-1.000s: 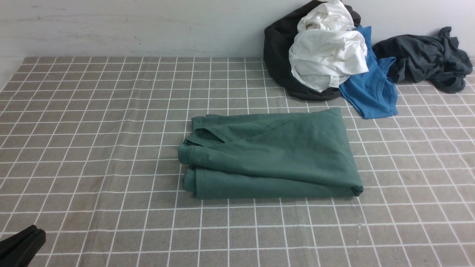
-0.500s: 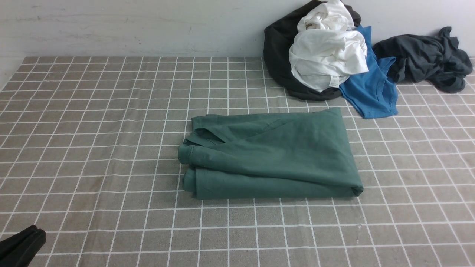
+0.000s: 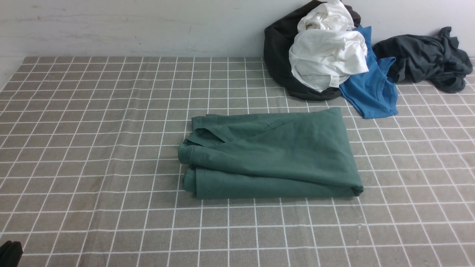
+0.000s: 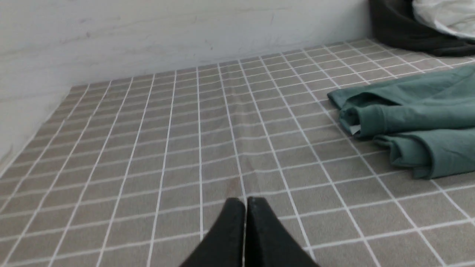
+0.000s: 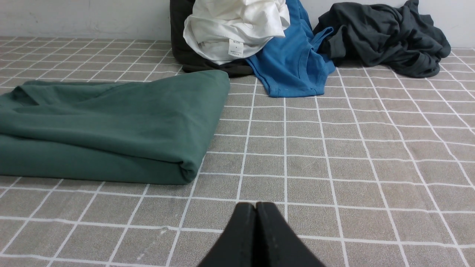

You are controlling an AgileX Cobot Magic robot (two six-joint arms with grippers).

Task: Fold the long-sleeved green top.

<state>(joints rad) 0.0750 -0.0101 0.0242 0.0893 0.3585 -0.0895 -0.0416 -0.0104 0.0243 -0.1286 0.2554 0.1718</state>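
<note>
Left gripper (image 3: 10, 253) clenched empty, drawn back nearly out of front view. Right gripper (image 5: 256, 207) likewise clenched, empty. Green long-sleeved top (image 3: 269, 155) unmoved, lying folded; task judged complete.

1 folded green long-sleeved top (image 3: 272, 155), 1 white garment (image 3: 326, 55), 1 blue T-shirt (image 3: 371, 89), 1 black garment (image 3: 278, 52), 1 dark grey garment (image 3: 426, 57), 2 grippers: left gripper (image 4: 245, 202), right gripper (image 5: 255, 205)

top (image 3: 274, 159) dark green | cloth (image 3: 92, 148) grey, white grid | T-shirt (image 3: 371, 92) blue
</note>
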